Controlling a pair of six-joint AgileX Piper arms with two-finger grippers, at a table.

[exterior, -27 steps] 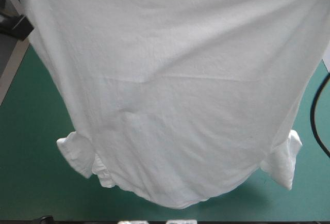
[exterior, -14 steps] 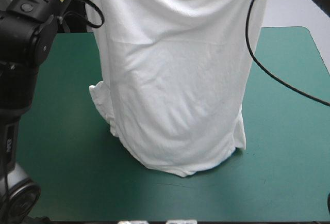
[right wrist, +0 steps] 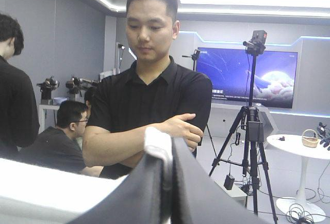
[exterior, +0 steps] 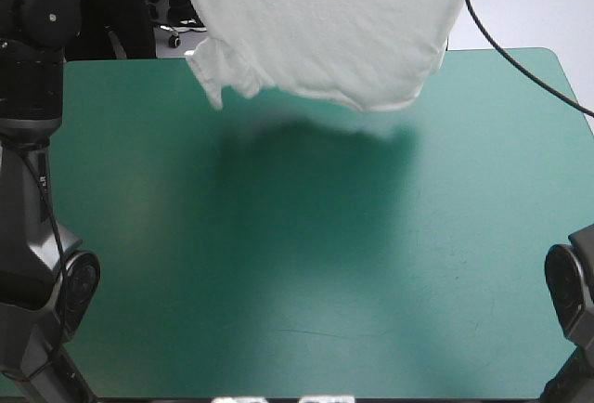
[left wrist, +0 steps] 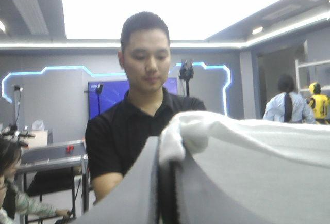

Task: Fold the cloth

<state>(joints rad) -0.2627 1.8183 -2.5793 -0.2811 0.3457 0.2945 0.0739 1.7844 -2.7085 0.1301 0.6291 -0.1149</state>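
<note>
The white T-shirt (exterior: pixel 325 32) hangs in the air over the table's far edge, its hem and one sleeve dangling clear of the teal-green cover (exterior: pixel 297 264). A dark shadow lies under it. Both grippers are above the high view's top edge and do not show there. In the left wrist view my left gripper (left wrist: pixel 166 152) is shut on the T-shirt (left wrist: pixel 247 152), a fold bunched over the fingertips. In the right wrist view my right gripper (right wrist: pixel 167 162) is shut on a pinch of the T-shirt (right wrist: pixel 157 144), and more cloth stretches away beside it.
My left arm (exterior: pixel 37 97) rises along the table's left side. The right arm's base (exterior: pixel 571 301) stands at the right edge. Bare teal-green cover runs from the shadow to the near edge.
Both grippers have carried the T-shirt toward the far edge. Earlier it filled the view with its hem over the table's near part; now it hangs over the far edge.
</note>
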